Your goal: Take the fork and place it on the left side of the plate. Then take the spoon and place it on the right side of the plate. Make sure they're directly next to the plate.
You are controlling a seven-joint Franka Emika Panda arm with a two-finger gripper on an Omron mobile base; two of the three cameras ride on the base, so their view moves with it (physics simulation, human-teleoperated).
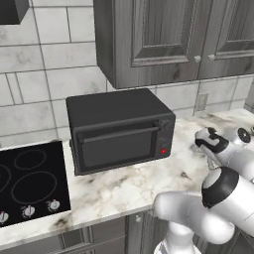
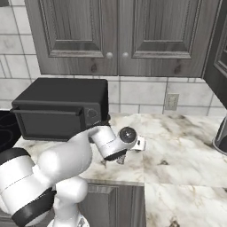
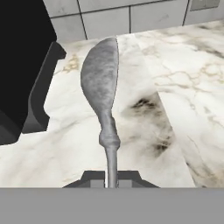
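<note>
The spoon [image 3: 101, 74] is a silver-grey metal one with an oval bowl. It juts out from my gripper [image 3: 112, 178], whose fingers are shut on the end of its thin handle, and its bowl points toward the tiled wall. It hangs a little above the marble counter [image 3: 175, 87]. In the right base view the gripper [image 2: 120, 158] sits low over the counter just in front of the black oven's right end, with a small grey piece of the spoon under it. The plate and the fork are out of view.
A black toaster oven [image 1: 119, 129] stands on the counter against the wall, close to the left of my hand [image 1: 213, 141]. A black cooktop [image 1: 30, 178] lies further left. Grey cabinets [image 2: 119, 35] hang above. A dark object [image 2: 220, 133] stands at the far right.
</note>
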